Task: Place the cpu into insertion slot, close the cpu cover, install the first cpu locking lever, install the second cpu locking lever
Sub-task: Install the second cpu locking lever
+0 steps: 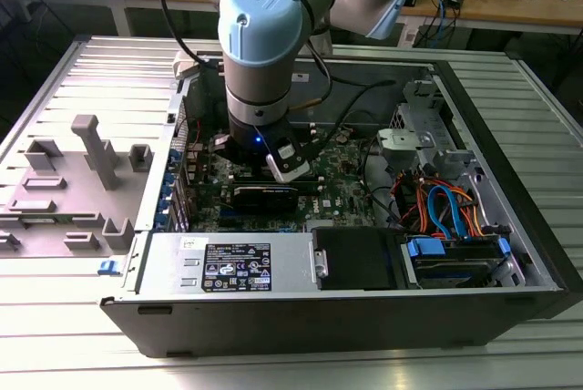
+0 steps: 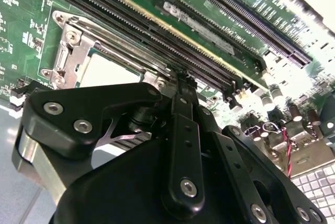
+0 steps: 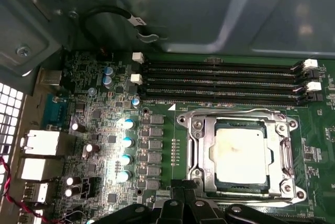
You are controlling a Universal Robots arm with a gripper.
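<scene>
Metal fills the foreground of the second wrist view, where the gripper reaches down with its black fingers drawn together to a narrow tip; I see nothing pinched between them, and that tip sits just at the socket's edge nearest the memory slots. Just beyond, the first wrist view looks straight down on the cpu, which lies flat in its socket with its pale silver top showing through the open middle of the cpu cover; the frame looks lowered around the chip. A thin locking lever runs along the socket side facing the memory slots, and whether it is hooked home I cannot tell. My judgement is that the work stands at the lever stage, and doing it well calls for pushing on the wire near its free end, sideways and down in one smooth arc, keeping pressure off the chip top. Room is tight: the memory slots run right beside the socket, a row of capacitors stands near its other flank, and the black cable loops along the case wall farther back. In the exterior view the arm drops into the open computer case, whose walls limit any wide swing.
</scene>
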